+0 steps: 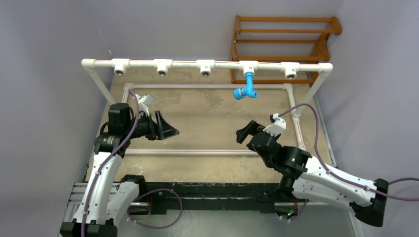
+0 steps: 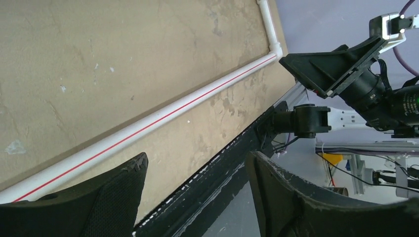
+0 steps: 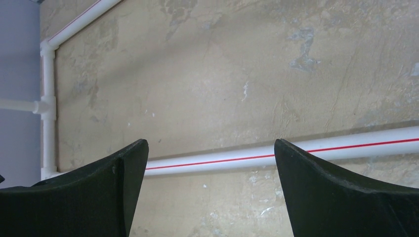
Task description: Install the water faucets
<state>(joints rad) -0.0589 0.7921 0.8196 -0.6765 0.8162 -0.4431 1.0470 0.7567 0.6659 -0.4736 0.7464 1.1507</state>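
My left hand (image 1: 169, 127), nine o'clock over the bench (image 1: 207, 111), and right hand (image 1: 246, 131), three o'clock, gape empty. The blue faucet (image 1: 245, 90) hangs at one o'clock.

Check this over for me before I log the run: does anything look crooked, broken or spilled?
Nothing stands out. The blue faucet sits in one tee of the raised pipe; the other four are bare. The left gripper and right gripper are open and empty. The tabletop is blotchy and worn, but nothing is spilled.
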